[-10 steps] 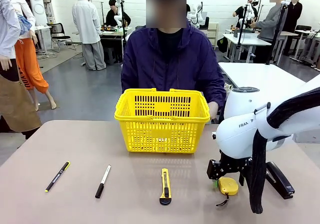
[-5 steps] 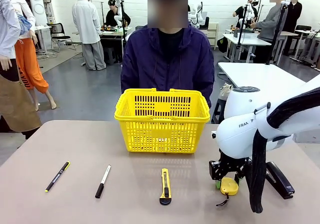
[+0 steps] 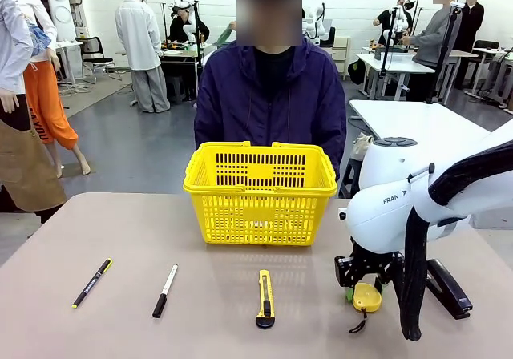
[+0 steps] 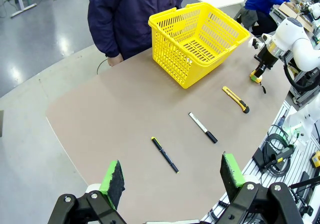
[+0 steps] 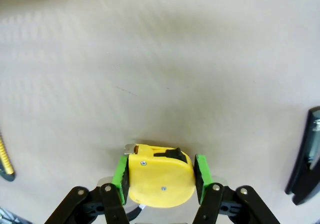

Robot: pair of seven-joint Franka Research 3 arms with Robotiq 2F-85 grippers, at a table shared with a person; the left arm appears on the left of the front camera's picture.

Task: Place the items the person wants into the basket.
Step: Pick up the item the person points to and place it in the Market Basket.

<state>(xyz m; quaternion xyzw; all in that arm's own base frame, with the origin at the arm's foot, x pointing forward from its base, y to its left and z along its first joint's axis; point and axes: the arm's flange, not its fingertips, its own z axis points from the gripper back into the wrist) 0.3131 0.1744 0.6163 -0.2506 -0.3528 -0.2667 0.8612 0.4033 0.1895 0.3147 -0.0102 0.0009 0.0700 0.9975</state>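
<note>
Yellow tape (image 5: 159, 179) at four o'clock off the basket (image 3: 260, 215), and the right claw (image 5: 161, 173) clamps it! The right wrist view shows pads (image 5: 121, 174) on both flanks, which is murky in the front view, where its loop (image 3: 357, 320) trails to seven o'clock. Left claw (image 4: 172, 175) gapes wide.

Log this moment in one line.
right claw: shut on tape measure at table | left claw: open, high over table | pen, marker, knife: lying on table | basket: upright
</note>
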